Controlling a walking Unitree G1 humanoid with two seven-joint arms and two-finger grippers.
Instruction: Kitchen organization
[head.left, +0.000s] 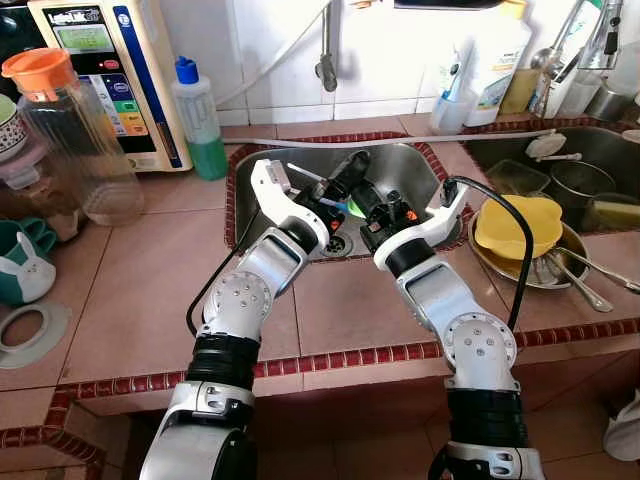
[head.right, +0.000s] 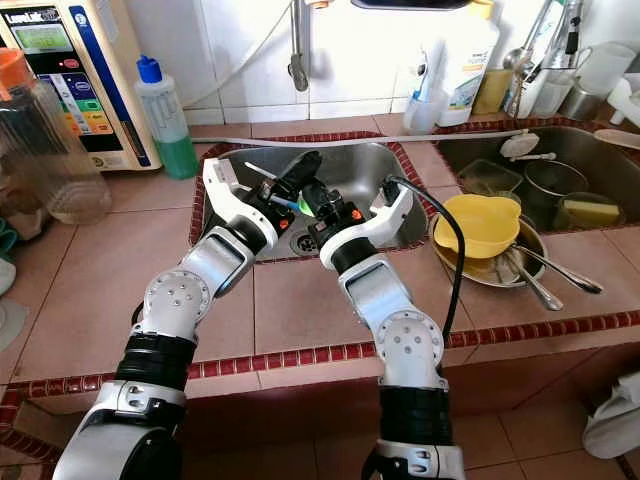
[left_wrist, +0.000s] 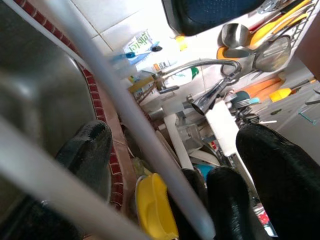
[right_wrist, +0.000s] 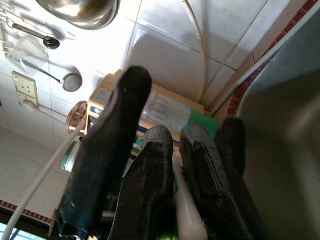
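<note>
Two black-fingered grippers meet over the small stainless-steel sink basin (head.left: 400, 170) set in the terracotta-tiled counter (head.left: 150, 290). The left gripper (head.left: 345, 178) and the right gripper (head.left: 368, 205) crowd together around a slim white-handled utensil with a green and blue end (head.left: 335, 203), probably a brush. In the right wrist view the white handle (right_wrist: 186, 210) sits pinched between the right gripper's narrowed fingers (right_wrist: 150, 165). The left gripper's fingers (left_wrist: 85, 150) stand wider, with a pale rod crossing between them; whether they grip it cannot be told.

Judging by this, the step in hand looks like a handover or lift-out of the utensil above the basin. The next move calls for one gripper to let go cleanly while the other keeps its pinch, since the smooth, thin plastic handle could slip or twist.

A glossy yellow bowl (head.left: 520, 225) rests on metal dishes on the counter in front of the neighbouring basin.
</note>
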